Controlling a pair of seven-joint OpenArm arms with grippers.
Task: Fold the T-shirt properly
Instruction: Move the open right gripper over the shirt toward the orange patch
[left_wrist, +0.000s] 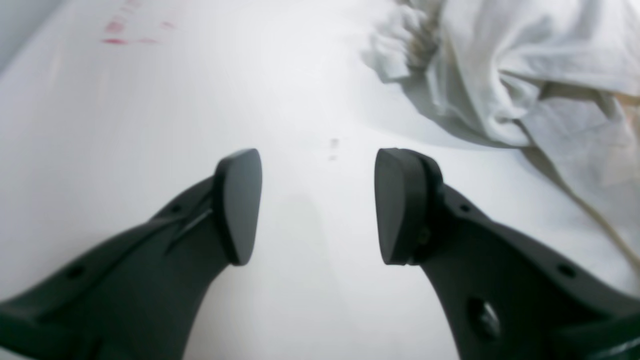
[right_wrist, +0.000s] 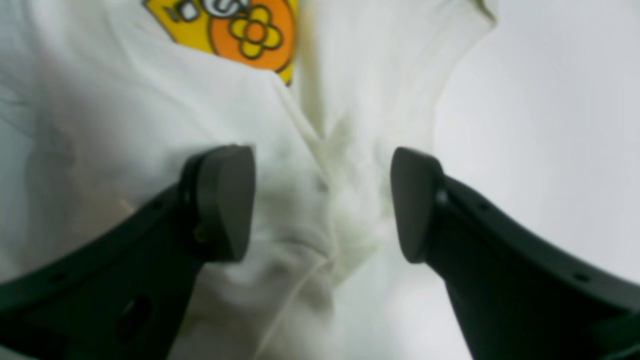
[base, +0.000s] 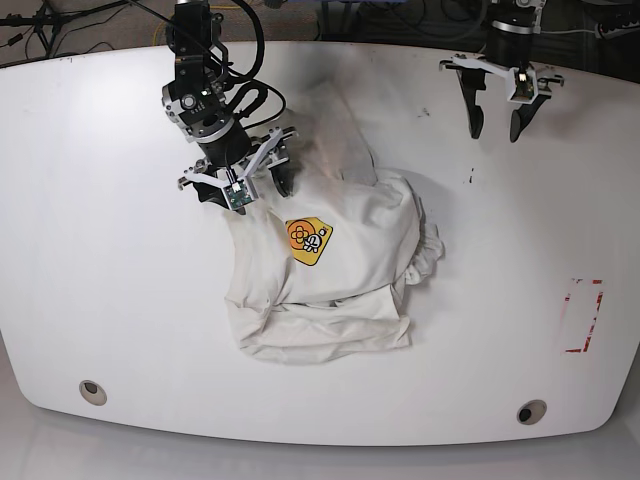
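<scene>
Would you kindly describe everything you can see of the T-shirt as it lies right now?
The T-shirt is off-white, soft-looking cloth, wrinkled and bunched in a loose heap near the middle of the white table, not yet neatly folded. A yellow-orange badge with a flower design faces up. Its lower edge is doubled over in layers; one side is crumpled toward the left arm's side. The right gripper, open, is over a creased ridge at its far edge; whether it touches is unclear. The left gripper, open, is apart from it.

A white table carries a red-marked rectangle (near one edge) and two round holes.
</scene>
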